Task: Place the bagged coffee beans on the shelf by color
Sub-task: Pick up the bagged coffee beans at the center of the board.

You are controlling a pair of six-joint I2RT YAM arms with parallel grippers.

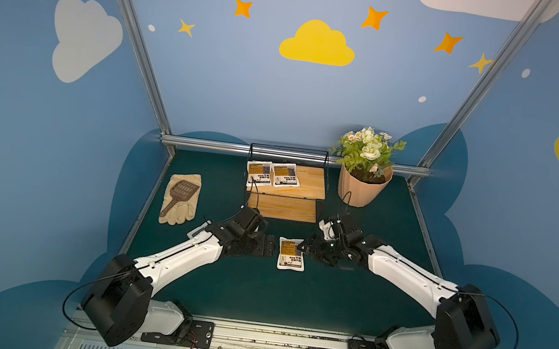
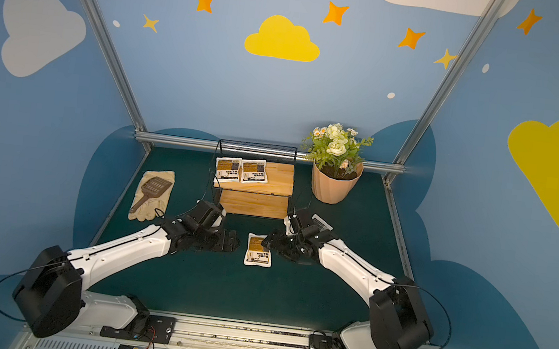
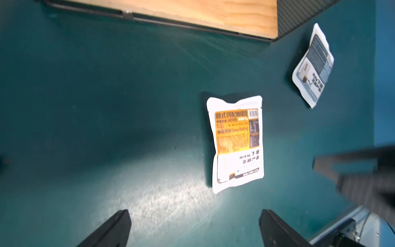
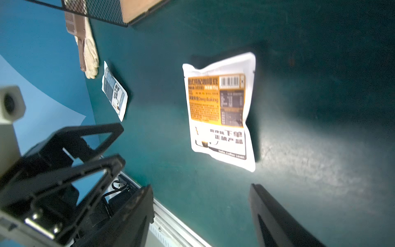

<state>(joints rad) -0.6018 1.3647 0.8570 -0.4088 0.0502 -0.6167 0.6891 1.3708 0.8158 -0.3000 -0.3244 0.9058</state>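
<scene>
Yellow-labelled pouch (image 1: 291, 254) on green mat (image 1: 256, 288) between open left jaws and open right jaws

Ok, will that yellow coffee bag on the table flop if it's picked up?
Probably only slightly: the yellow coffee bag looks puffy and full. Lying flat, it shouldn't roll; its smooth white film may be slippery.

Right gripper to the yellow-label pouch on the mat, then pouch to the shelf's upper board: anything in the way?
Nothing visible. The right gripper is open just short of the yellow-label pouch, bare mat between. From there to the shelf only mat; the upper board is free beside the two yellow-label pouches.
</scene>
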